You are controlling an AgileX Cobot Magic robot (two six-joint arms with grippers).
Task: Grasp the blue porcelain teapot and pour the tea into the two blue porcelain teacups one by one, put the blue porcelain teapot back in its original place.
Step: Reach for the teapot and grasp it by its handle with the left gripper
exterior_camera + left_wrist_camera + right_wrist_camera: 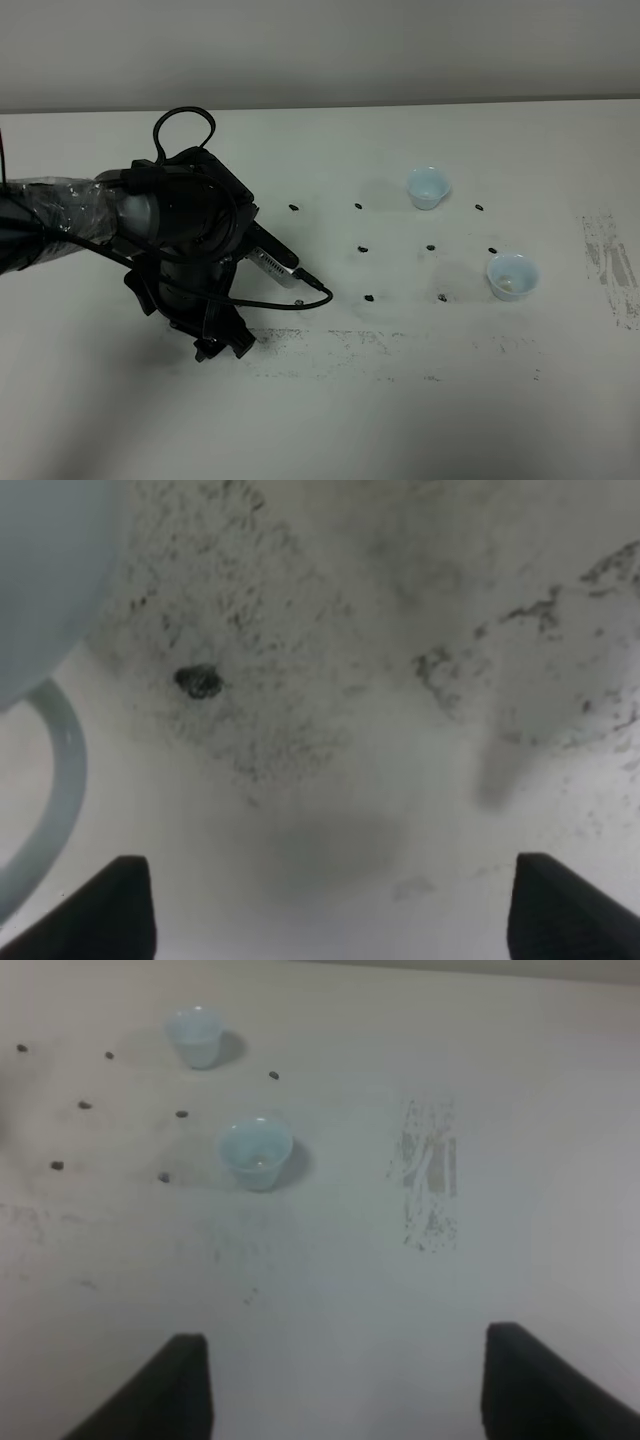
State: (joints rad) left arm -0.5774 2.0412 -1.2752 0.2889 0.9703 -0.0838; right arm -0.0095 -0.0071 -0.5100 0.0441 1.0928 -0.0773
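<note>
The blue porcelain teapot shows only in the left wrist view: its pale blue body (40, 570) fills one corner and its loop handle (65, 770) curves beside it. In the high view my left arm hides it. My left gripper (330, 910) is open and empty, low over the table (350, 730), with the handle just off one fingertip; it also shows in the high view (222, 345). The two blue porcelain teacups stand at the right, one farther back (427, 187) (195, 1036), one nearer (512, 276) (255, 1153). My right gripper (345, 1390) is open, empty and well short of the cups.
Small black marks (364, 247) dot the white table between my left arm and the cups. Scuffed grey patches lie along the front (400, 345) and at the right edge (610, 260). A black cable (300, 300) trails from my left wrist.
</note>
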